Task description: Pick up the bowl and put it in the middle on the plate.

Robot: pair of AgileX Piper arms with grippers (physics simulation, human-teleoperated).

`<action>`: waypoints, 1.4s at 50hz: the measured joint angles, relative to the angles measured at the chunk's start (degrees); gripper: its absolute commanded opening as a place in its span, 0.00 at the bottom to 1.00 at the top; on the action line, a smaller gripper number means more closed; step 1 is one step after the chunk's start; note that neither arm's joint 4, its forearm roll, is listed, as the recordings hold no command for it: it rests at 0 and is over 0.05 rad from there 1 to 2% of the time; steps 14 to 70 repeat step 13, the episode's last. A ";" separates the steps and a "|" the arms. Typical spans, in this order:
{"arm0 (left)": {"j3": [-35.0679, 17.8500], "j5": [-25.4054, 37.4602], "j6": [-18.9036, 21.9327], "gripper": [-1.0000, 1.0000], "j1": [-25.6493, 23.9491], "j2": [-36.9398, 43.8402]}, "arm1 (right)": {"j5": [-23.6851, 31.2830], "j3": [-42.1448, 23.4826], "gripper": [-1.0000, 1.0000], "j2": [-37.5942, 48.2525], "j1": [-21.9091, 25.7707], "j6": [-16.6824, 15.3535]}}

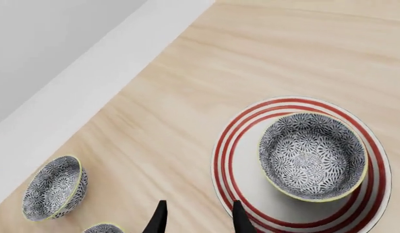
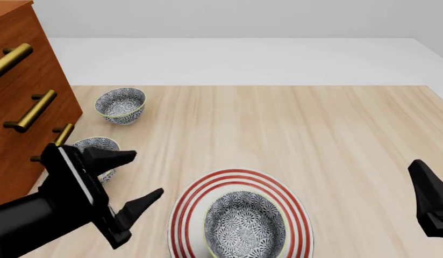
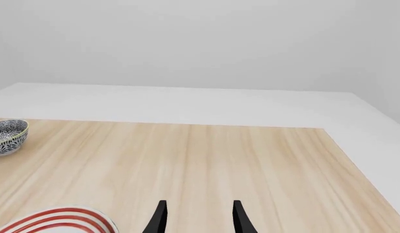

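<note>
Now the bowl (image 2: 245,226) sits upright on the plate (image 2: 187,207); nothing inside.

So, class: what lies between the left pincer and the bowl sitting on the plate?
Only bare wooden table and the plate's red-ringed rim separate the open left pincer from the bowl, as the front view shows.

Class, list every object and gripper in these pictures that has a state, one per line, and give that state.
bowl on the plate: upright, empty, resting on the plate, free of both grippers.
plate: flat on the table, holding one bowl.
far bowl: upright, empty, on the table.
bowl by the dresser: upright, partly hidden by the left gripper.
left gripper: open, holding nothing.
right gripper: open, holding nothing.
dresser drawers: closed.
</note>
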 measured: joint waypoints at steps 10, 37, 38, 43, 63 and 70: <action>3.84 1.40 -1.50 1.00 6.49 -8.19 | 0.02 0.00 1.00 -0.04 0.13 0.32; 5.02 2.02 -1.84 1.00 8.33 -10.48 | 0.03 0.00 1.00 -0.06 0.15 0.39; 5.02 2.02 -1.84 1.00 8.33 -10.48 | 0.03 0.00 1.00 -0.06 0.15 0.39; 5.02 2.02 -1.84 1.00 8.33 -10.48 | 0.03 0.00 1.00 -0.06 0.15 0.39; 5.02 2.02 -1.84 1.00 8.33 -10.48 | 0.03 0.00 1.00 -0.06 0.15 0.39; 5.02 2.02 -1.84 1.00 8.33 -10.48 | 0.03 0.00 1.00 -0.06 0.15 0.39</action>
